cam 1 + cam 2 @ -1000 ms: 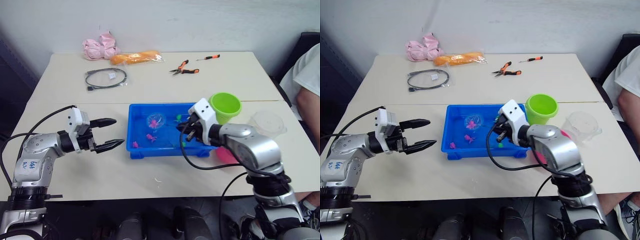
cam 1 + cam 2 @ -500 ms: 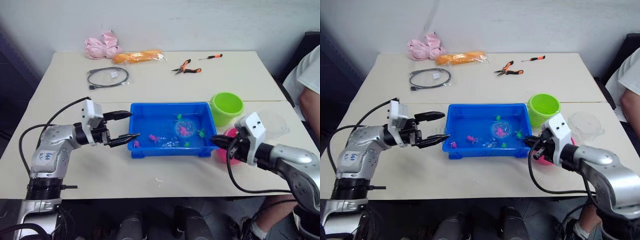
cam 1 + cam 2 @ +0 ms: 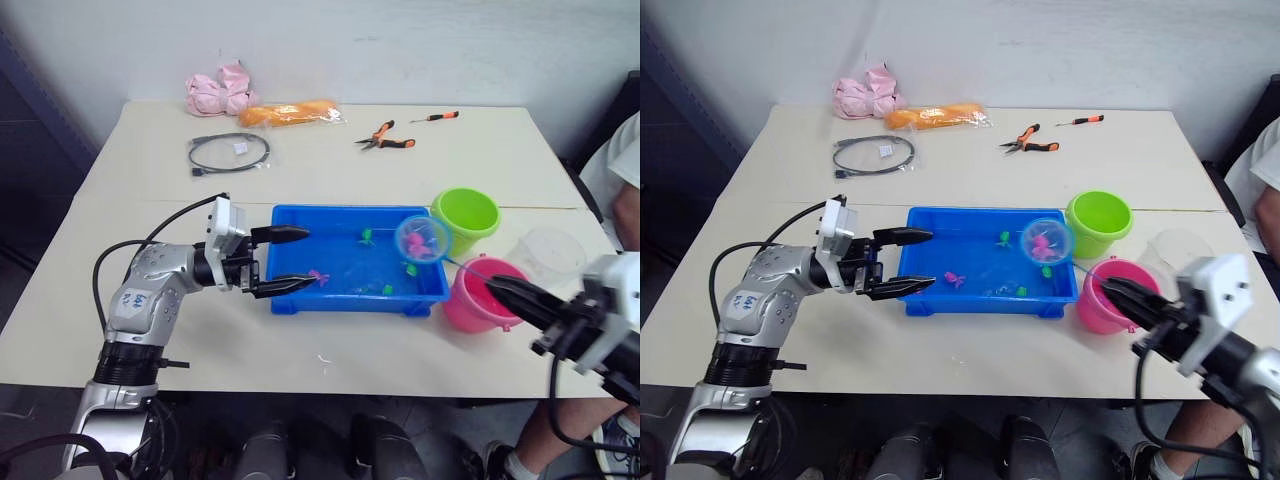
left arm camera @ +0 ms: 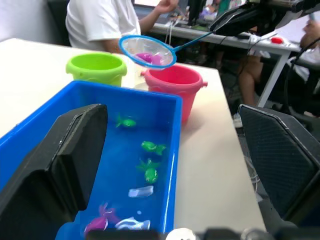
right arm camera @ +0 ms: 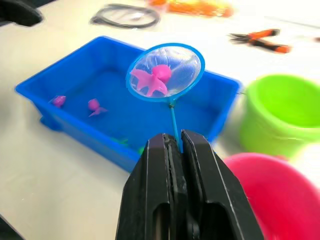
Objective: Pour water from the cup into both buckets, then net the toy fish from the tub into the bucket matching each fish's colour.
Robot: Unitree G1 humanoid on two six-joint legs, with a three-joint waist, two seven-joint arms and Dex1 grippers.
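Observation:
The blue tub [image 3: 340,211] sits mid-table with water and several small toy fish in it, among them a pink fish [image 3: 318,276] and a green fish [image 4: 127,121]. The blue-rimmed net [image 3: 422,239] hangs above the tub's right end, close to the green bucket [image 3: 465,217], and carries a pink fish [image 5: 150,80]. My right gripper [image 5: 175,145] is shut on the net's thin handle, just in front of the pink bucket [image 3: 478,293]. The clear cup [image 3: 545,252] stands to the right of the buckets. My left gripper [image 3: 310,257] is open over the tub's left end.
At the back of the table lie a coiled black cable [image 3: 228,152], orange-handled pliers [image 3: 382,140], a small screwdriver [image 3: 440,116], an orange bag [image 3: 293,113] and a pink bundle [image 3: 220,92]. A person in a white shirt [image 3: 625,160] sits at the right edge.
My right gripper has drawn back to the right, lifting the net with the pink fish out of the water to the tub's right end. My left gripper has moved in to the tub's left end.

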